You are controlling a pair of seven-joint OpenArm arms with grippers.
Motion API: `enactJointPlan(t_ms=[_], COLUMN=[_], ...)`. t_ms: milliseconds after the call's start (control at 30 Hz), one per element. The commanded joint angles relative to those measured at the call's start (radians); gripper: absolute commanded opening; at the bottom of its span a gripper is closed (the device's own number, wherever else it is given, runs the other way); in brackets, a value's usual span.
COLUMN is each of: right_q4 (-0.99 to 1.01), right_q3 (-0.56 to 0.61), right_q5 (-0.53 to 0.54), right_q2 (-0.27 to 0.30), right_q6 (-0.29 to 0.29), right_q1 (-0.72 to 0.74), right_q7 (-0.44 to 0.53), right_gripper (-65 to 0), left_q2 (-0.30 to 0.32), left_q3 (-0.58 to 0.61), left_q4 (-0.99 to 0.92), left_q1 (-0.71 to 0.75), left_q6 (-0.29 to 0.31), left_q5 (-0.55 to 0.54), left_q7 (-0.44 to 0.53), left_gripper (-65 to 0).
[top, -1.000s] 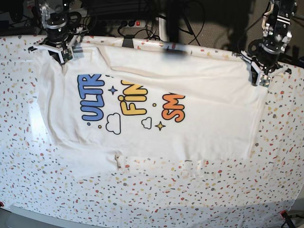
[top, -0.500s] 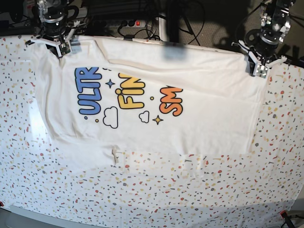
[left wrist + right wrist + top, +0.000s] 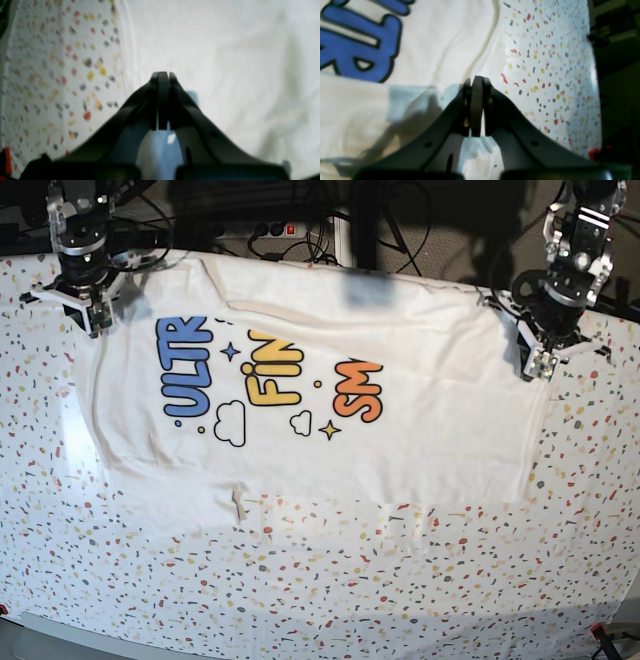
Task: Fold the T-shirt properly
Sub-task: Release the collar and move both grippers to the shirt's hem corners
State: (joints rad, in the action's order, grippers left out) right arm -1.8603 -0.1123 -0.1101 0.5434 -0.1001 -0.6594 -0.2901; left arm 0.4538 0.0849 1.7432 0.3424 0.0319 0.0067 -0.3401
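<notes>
The white T-shirt (image 3: 430,430) lies spread print-up on the speckled tablecloth (image 3: 320,590), folded so that only "ULTR", "FIN" and "SM" show. My right gripper (image 3: 93,318) is at the shirt's far left corner. In the right wrist view its fingers (image 3: 476,100) are shut, empty, above the shirt fabric (image 3: 425,45) beside the blue letters. My left gripper (image 3: 540,365) is at the shirt's far right corner. In the left wrist view its fingers (image 3: 162,100) are shut, empty, above plain white cloth (image 3: 225,62).
The table's back edge runs just behind both grippers, with cables and a power strip (image 3: 270,228) beyond it. An orange clamp (image 3: 600,632) sits at the front right corner. Bare tablecloth shows in front of the shirt and beside it (image 3: 62,75).
The right gripper moved left and a little toward the front, the left gripper toward the front, both holding nothing. The shirt's top edge and print shifted slightly back and left.
</notes>
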Motion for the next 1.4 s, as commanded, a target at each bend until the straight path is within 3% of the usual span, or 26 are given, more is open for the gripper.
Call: enactJointPlan(t_ms=[0, 67, 100, 167, 267, 400, 700, 967, 1167, 1367], right_q4=[-0.016, -0.016, -0.016, -0.014, -0.014, -0.014, -0.013, -0.013, -0.013, -0.013], right_q3=[-0.019, -0.029, -0.031, -0.031, -0.031, -0.031, -0.031, -0.031, -0.031, -0.031], right_q5=[0.014, 0.074, 0.101, 0.152, 0.199, 0.201, 0.2, 0.201, 0.201, 0.2], right_q2=[0.014, 0.014, 0.014, 0.014, 0.013, 0.013, 0.013, 0.013, 0.013, 0.013], right_q6=[-0.012, -0.012, -0.011, 0.019, 0.124, 0.196, 0.206, 0.206, 0.206, 0.206], right_q1=[0.016, 0.048, 0.065, 0.1, 0.148, 0.195, 0.216, 0.219, 0.232, 0.232], right_q7=[0.021, 0.02, 0.02, 0.003, -0.061, -0.085, -0.092, -0.093, -0.102, -0.107], right_gripper=[-65.0, -65.0, -60.9, -48.7, -41.0, -41.0, -41.0, -41.0, -41.0, -41.0], left_q2=[0.013, 0.013, 0.013, 0.013, 0.013, 0.012, 0.011, -0.009, -0.071, -0.124], left_q3=[-0.006, -0.006, -0.006, -0.006, -0.006, -0.006, -0.006, -0.006, -0.006, -0.006], left_q4=[0.018, 0.018, 0.017, 0.016, 0.001, -0.138, -0.776, -1.282, -1.453, -1.457], left_q1=[-0.026, -0.066, -0.087, -0.131, -0.223, -0.37, -0.767, -1.026, -1.076, -1.077], left_q6=[-0.022, -0.048, -0.048, -0.04, 0.053, 0.14, 0.386, 0.614, 0.62, 0.62], left_q5=[0.004, 0.003, 0.0, -0.024, -0.114, -0.209, -0.452, -0.452, -0.296, -0.257], left_q7=[0.026, 0.026, 0.026, 0.013, -0.082, -0.098, -0.102, -0.101, 0.051, 0.063], left_gripper=[-65.0, -65.0, -65.0, -56.8, -49.9, -49.3, -49.3, -49.1, -47.9, -47.9])
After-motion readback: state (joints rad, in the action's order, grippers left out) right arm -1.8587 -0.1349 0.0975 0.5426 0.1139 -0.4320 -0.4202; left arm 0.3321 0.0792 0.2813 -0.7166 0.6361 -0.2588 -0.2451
